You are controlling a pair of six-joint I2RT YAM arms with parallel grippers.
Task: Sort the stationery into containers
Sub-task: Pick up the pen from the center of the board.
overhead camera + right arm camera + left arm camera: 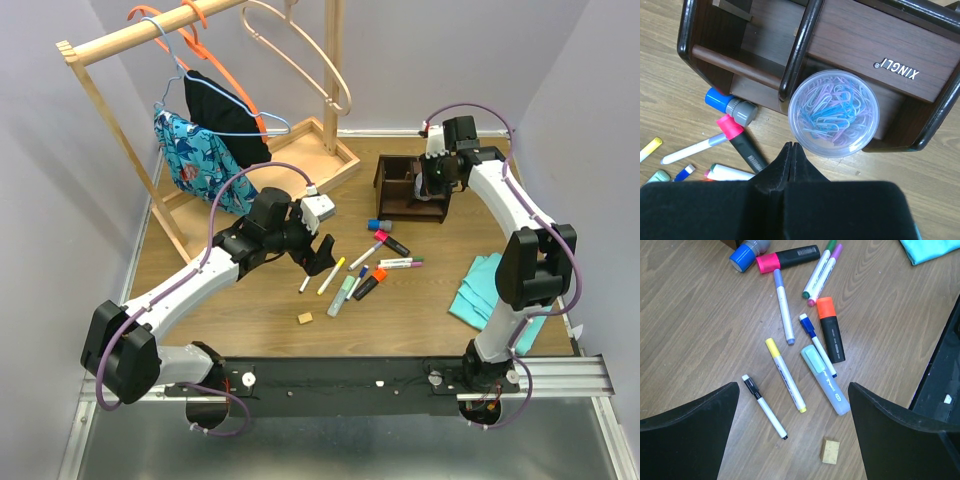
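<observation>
Loose stationery lies mid-table: a black-capped white marker [764, 406], a yellow-capped marker [785, 375], a pale green highlighter [824, 380], an orange highlighter [831, 330], a pink highlighter [787, 259] and a tan eraser [830, 451]. My left gripper [792, 385] hovers open above them with nothing between its fingers [685, 425]. The dark wooden organizer [410, 188] stands at the back right. My right gripper [791, 146] is shut and empty just in front of a clear round cup of blue and purple clips [834, 112], which stands in the organizer's [865, 40] right-hand compartment.
A wooden clothes rack [200, 60] with hangers and garments fills the back left, on a pale tray base [335, 160]. A folded teal cloth [485, 290] lies at the right. A blue-capped grey item [730, 106] rests beside the organizer.
</observation>
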